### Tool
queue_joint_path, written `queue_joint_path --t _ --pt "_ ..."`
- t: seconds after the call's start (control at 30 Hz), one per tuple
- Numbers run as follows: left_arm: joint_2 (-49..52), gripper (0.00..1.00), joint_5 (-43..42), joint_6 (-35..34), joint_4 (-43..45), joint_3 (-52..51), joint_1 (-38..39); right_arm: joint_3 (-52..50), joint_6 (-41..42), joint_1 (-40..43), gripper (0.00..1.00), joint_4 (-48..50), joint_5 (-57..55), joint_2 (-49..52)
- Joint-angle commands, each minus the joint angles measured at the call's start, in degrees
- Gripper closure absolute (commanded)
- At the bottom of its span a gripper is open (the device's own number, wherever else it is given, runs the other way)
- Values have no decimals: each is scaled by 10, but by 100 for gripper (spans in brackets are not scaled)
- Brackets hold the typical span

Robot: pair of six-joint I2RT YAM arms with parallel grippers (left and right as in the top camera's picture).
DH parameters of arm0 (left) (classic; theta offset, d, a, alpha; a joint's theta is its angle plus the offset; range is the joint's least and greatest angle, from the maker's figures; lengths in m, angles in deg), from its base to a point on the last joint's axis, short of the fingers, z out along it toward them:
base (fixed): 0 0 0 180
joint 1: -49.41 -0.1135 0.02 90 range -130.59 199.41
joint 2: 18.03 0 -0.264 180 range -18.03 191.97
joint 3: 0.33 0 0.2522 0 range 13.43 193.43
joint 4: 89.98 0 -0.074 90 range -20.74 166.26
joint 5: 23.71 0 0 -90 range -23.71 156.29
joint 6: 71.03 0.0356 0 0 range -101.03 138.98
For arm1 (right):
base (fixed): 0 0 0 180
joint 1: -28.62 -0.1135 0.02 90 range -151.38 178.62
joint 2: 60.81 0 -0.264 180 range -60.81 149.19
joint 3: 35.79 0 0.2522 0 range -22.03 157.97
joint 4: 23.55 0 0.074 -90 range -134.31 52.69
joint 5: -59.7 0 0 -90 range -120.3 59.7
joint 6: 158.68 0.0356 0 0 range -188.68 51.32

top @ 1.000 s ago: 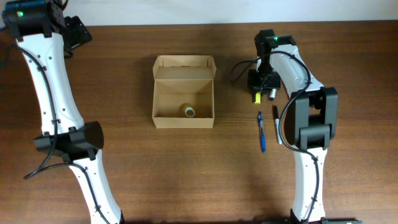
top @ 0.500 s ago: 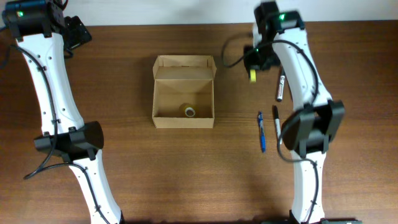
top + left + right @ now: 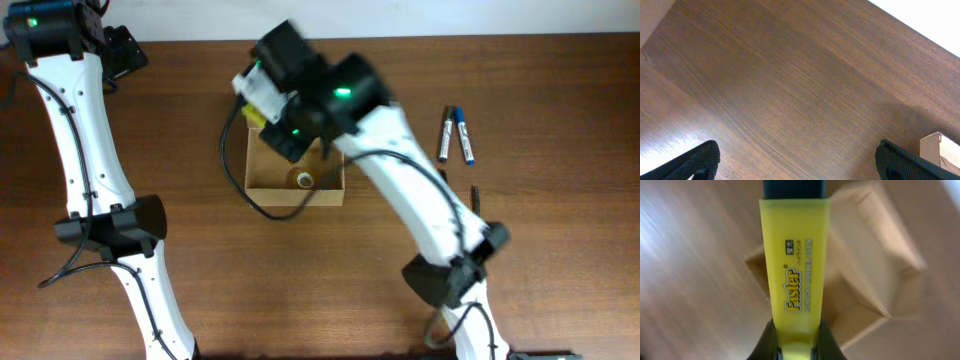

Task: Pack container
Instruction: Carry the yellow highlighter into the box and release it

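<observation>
Right gripper [image 3: 796, 342] is clamped on a yellow plastic highlighter [image 3: 795, 270]. Its two dark fingers [image 3: 767, 341] press the barrel from either side near its lower end. In the right wrist view the highlighter runs straight up the middle of the picture. The word "Faster" is printed in black along the barrel, and a dark cap sits at the far end.

Below the highlighter is the small tan-brown cardboard box [image 3: 865, 255], open at the top and blurred. From overhead the right arm [image 3: 400, 190] reaches across the brown wooden table [image 3: 200, 280] from the right, with its wrist over the back of the box [image 3: 325, 196]. The arm hides most of the back wall and the lid. The box stands a little left of the table's centre. A small pale ring-shaped roll [image 3: 304, 180] lies on its floor near the front wall.

Two markers lie side by side well to the right of the box, towards the back of the table. One is a black-and-white marker [image 3: 444, 135] and the other a blue-capped marker [image 3: 465, 135]. A thin dark pen [image 3: 474, 198] shows just beyond the arm.

Left gripper [image 3: 800, 160] is spread wide and holds nothing. It is parked at the far left back corner, with its black fingertips [image 3: 700, 160] at the two lower corners of the left wrist view. That view shows bare wood and one corner of the box at its right edge.
</observation>
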Motion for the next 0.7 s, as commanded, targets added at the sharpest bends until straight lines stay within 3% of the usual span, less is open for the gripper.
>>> queue_joint_path --t 0.0,0.2,0.43,0.53,0.6,0.63,0.67 --pt "-16 0 0 7 -1 2 0 -101 -25 -2 96 44 -2 26" --pt "-16 0 0 7 -1 2 0 -247 -24 7 96 156 0 26" --pt "-16 0 0 7 -1 2 0 -339 -24 21 96 208 2 26" --pt "-16 0 0 7 -1 2 0 -355 -24 23 83 214 9 27" --pt "-16 0 0 7 -1 2 0 -357 -23 23 55 213 15 27" --pt "-16 0 0 7 -1 2 0 -356 -18 22 49 212 15 27" --pt "-16 0 0 7 -1 2 0 -355 -11 22 49 210 15 26"
